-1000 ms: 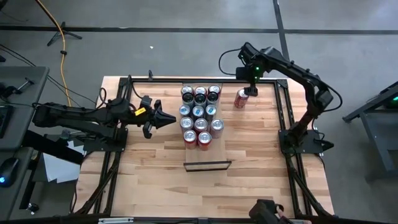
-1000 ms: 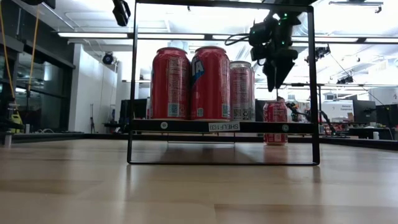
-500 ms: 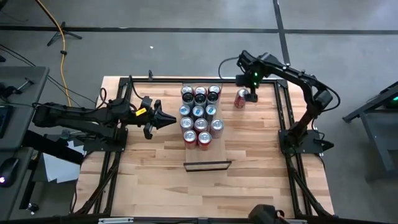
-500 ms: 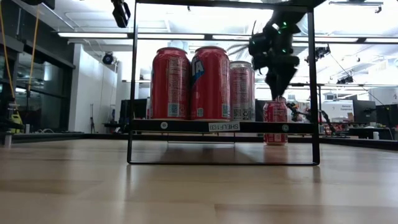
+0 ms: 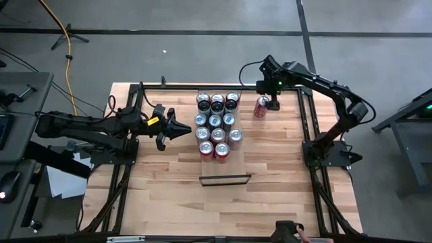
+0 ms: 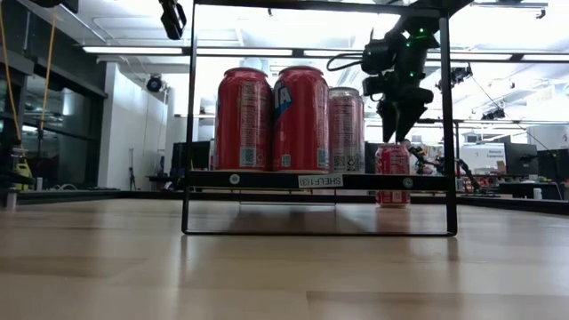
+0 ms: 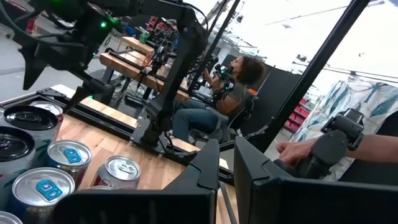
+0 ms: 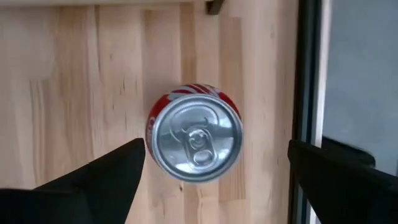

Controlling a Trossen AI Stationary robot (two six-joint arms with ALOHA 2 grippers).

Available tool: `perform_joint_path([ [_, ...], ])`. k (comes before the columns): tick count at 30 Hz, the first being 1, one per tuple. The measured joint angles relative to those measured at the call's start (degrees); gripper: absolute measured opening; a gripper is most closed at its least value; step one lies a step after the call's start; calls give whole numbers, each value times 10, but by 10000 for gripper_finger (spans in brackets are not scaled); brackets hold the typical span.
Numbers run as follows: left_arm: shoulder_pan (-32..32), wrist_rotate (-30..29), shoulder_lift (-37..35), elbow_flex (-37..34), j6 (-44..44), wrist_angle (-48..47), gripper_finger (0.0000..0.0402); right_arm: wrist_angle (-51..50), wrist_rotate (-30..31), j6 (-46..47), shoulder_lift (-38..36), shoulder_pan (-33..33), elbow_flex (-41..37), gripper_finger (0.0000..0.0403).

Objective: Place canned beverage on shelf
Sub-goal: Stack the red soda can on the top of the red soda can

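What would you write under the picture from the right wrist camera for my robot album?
Open right gripper hovers straight above a lone upright red can on the wooden tabletop.

My wooden table (image 5: 270, 169) carries a cluster of cans (image 5: 217, 125), one red can (image 5: 261, 106) apart, and a black-framed shelf (image 5: 225, 179).

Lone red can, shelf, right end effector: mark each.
Lone red can (image 8: 195, 133), right wrist view, on its silver lid.
Shelf (image 6: 267, 180), low view, on its front edge.
Right end effector (image 5: 272, 102), high view, between its fingertips.
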Motion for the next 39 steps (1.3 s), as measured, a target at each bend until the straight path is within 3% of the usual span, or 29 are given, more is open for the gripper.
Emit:
perform_joint_path([
  [8,0,0,0,0,0,-1,0,-17,-7,-56,25,1,0,380],
  [26,0,6,0,0,-2,-1,0,-16,-7,-34,94,5,0,378],
  [30,0,7,0,0,-2,-1,0,-13,-9,-28,98,6,0,354],
  [35,0,7,0,0,-2,4,0,-18,-25,6,94,12,0,286],
  [39,0,7,0,0,-1,25,0,-70,-25,20,73,18,5,285],
])
